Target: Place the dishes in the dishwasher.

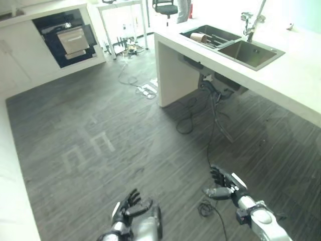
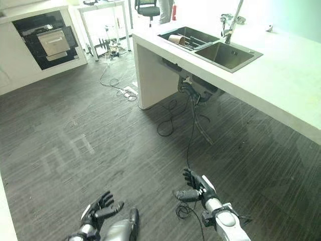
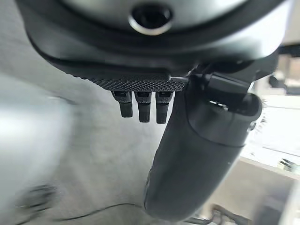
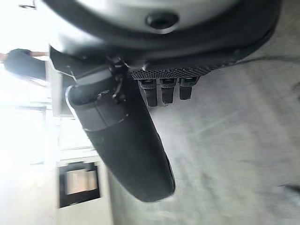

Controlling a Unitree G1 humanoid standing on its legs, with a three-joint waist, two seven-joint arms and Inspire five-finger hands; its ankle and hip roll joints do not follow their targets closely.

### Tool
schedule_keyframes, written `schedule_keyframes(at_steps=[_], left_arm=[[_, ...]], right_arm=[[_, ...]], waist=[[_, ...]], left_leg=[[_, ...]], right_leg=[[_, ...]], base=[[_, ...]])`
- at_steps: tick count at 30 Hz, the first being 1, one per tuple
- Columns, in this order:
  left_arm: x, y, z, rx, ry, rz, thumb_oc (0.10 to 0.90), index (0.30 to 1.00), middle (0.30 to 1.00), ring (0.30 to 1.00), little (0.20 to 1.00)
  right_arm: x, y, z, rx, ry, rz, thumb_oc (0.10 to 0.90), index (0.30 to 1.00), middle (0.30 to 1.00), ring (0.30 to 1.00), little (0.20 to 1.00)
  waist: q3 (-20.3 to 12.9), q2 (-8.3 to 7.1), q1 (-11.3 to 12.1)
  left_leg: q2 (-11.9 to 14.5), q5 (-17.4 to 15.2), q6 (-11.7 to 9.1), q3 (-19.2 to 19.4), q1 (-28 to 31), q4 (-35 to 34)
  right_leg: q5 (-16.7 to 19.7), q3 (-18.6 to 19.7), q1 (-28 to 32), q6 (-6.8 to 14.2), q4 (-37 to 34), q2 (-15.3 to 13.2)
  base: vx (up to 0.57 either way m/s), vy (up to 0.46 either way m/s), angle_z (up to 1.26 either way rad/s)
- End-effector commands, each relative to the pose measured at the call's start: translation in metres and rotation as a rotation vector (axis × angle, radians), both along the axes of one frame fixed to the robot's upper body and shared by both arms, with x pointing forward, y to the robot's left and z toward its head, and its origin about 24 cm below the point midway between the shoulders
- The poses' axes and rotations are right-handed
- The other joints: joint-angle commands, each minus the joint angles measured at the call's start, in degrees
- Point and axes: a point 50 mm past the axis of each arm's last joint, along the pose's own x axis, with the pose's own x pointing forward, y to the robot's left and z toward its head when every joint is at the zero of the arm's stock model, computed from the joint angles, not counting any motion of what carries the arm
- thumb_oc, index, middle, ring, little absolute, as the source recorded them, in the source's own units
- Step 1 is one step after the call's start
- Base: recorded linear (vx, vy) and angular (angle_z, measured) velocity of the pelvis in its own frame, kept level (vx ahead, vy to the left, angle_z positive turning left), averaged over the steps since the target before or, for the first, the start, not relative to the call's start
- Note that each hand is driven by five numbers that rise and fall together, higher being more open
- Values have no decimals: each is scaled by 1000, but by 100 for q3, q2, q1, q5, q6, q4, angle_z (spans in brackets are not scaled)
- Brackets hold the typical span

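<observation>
Both hands hang low over the dark wood-grain floor [image 1: 150, 150], well away from the kitchen units. The left hand [image 1: 131, 207] shows at the bottom edge of the head views, its fingers spread and relaxed with the thumb standing apart, holding nothing; its own wrist view shows the same — short straight fingertips [image 3: 143, 107] and a thumb [image 3: 201, 154] stretched out over bare floor. The right hand [image 1: 224, 187] sits a little higher and to the right, fingers loose and fanned, thumb pointing inward, likewise empty; in its wrist view the fingertips [image 4: 162, 91] are straight and the thumb [image 4: 126, 150] stands free. The white bench [image 1: 296, 70] runs along the right side, with a double steel sink [image 1: 251, 52] let into it and a tap [image 1: 251, 22] behind. In the far basin lies a brownish cup-like dish [image 1: 198, 37] on its side beside what look like racks or utensils — too small to tell. Across the room, at the upper left, the built-in dishwasher [image 1: 67, 37] is set in white cabinets, its dark front framing a pale panel; whether its door is open I cannot tell. A table's white legs [image 1: 113, 30] and an office chair [image 1: 164, 7] stand at the back.
</observation>
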Motion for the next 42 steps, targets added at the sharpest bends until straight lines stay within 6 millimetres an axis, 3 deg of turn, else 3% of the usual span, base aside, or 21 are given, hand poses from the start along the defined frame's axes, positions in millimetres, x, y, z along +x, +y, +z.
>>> schedule_keyframes(at_steps=[1,3,5,6,7,8,9,10,12,15,20,24,25,26,28,29,31,32,33,36,42], left_arm=[[39,3,45,122,-232,-158,800,900,900,900,900],[43,4,49,180,-220,-189,800,900,900,900,900],[47,5,52,218,-218,-189,800,900,900,900,900],[50,0,56,207,-241,-204,800,900,900,900,900],[53,-9,70,218,-311,-195,800,900,900,900,900],[53,-9,70,218,-311,-195,800,900,900,900,900],[55,-4,82,218,-362,-147,800,900,900,900,900],[55,5,97,218,-440,-103,800,900,900,900,900],[52,6,115,231,-551,-102,800,900,900,900,900],[50,-1,127,233,-639,-89,800,900,900,900,900],[60,-11,136,206,-684,-73,800,900,900,900,900],[61,-12,140,183,-712,-60,800,900,900,900,900],[62,-16,144,188,-738,-71,800,900,900,900,900],[62,-18,146,239,-749,-78,800,900,900,900,900],[65,-23,156,245,-798,-83,800,900,900,900,900],[64,-25,162,228,-841,-77,800,900,900,900,900],[60,-20,168,220,-874,-45,800,900,900,900,900],[57,-15,173,216,-902,-17,800,900,900,900,900],[52,-7,179,177,-934,40,800,900,900,900,900],[49,-4,186,163,-992,79,800,900,900,900,900],[61,-9,207,203,-1081,29,800,900,900,900,900]], right_arm=[[27,9,40,96,-232,0,800,900,900,900,900],[27,13,37,192,-188,-22,800,900,900,900,900],[27,20,34,246,-175,-27,800,900,900,900,900],[26,23,36,269,-185,-26,800,900,900,900,900],[28,32,44,295,-223,1,800,900,900,900,900],[28,32,44,295,-223,1,800,900,900,900,900],[29,33,52,302,-243,18,800,900,900,900,900],[28,32,55,323,-248,19,800,900,900,900,900],[24,26,57,338,-262,3,800,900,900,900,900],[21,23,60,328,-292,0,800,900,900,900,900],[29,21,70,280,-337,-10,800,900,900,900,900],[31,17,83,232,-384,-2,800,900,900,900,900],[31,13,89,200,-414,12,800,900,900,900,900],[32,11,92,212,-418,24,800,900,900,900,900],[31,13,99,243,-433,88,800,900,900,900,900],[36,19,110,215,-484,134,800,900,900,900,900],[41,24,120,255,-502,179,800,900,900,900,900],[41,27,124,272,-513,206,800,900,900,900,900],[38,29,128,281,-530,247,800,900,900,900,900],[33,29,136,286,-572,284,800,900,900,900,900],[34,30,158,320,-671,297,800,900,900,900,900]], waist=[[-493,228,89],[-537,287,114],[-565,346,125],[-545,391,115],[-438,422,63],[-438,422,63],[-375,310,69],[-254,100,-10],[-119,-210,-185],[-106,-267,-325],[-366,-277,-286],[-595,-146,-408],[-636,-109,-383],[-630,-149,-368],[-426,-422,-148],[-251,-432,45],[-214,-377,130],[-220,-255,185],[-193,28,292],[-169,112,296],[-288,147,187]], left_leg=[[516,-625,-339,-393,109,32],[454,-707,-199,-379,207,32],[403,-798,-77,-355,356,32],[393,-871,-1,-332,484,32],[428,-1004,41,-162,766,32],[428,-1004,41,-162,766,32],[418,-1044,-6,-65,842,32],[303,-1253,-77,35,1104,32],[5,-1626,-118,90,1512,32],[-122,-1947,-96,-69,1812,32],[-211,-2165,-101,-97,2250,32],[-31,-1108,-435,-25,2829,32],[38,-264,-683,110,3064,252],[27,6,-811,218,2872,1018],[-107,204,-841,286,987,3644],[50,96,-661,236,239,3165],[226,147,-611,430,369,1934],[440,461,-674,298,409,761],[956,465,-820,-343,11,32],[1270,455,-944,-516,-277,32],[1096,-407,-823,-557,154,32]], right_leg=[[1500,-466,-641,355,-232,61],[1894,-571,-569,397,187,-54],[2397,-551,-718,433,1311,-211],[2491,-545,-1043,390,2033,-267],[2314,-955,-1907,186,2250,-261],[2314,-955,-1907,186,2250,-261],[2153,-1329,-2023,168,1428,-107],[2340,-1822,-2082,233,-113,-1],[2512,-1959,-2981,428,-232,-330],[2754,-2078,-3546,484,-232,-408],[2411,-2187,-3119,203,-232,-273],[2101,-2280,-2920,-115,-232,-19],[1814,-2286,-2663,-311,-232,115],[1654,-2303,-2493,-450,-232,132],[1318,-2166,-1977,-691,-232,-25],[1261,-1926,-1751,-616,-232,65],[1203,-1560,-1688,-518,-232,237],[1102,-1235,-1625,-449,-232,418],[904,-826,-1430,-324,-232,667],[689,-654,-1190,-275,-232,643],[721,-782,-921,-14,-232,232]], base=[[337,202,23],[312,225,27],[283,260,14],[428,307,-8],[333,215,-24],[366,51,-24],[391,-195,-32],[584,-304,-10],[466,-239,28],[382,-166,-17],[494,-231,6],[407,-216,1],[429,-291,-6],[579,-432,-38],[505,-381,-73],[515,-172,-67],[468,67,-200],[656,395,-318],[671,432,-288],[372,247,-192],[299,252,-5]])
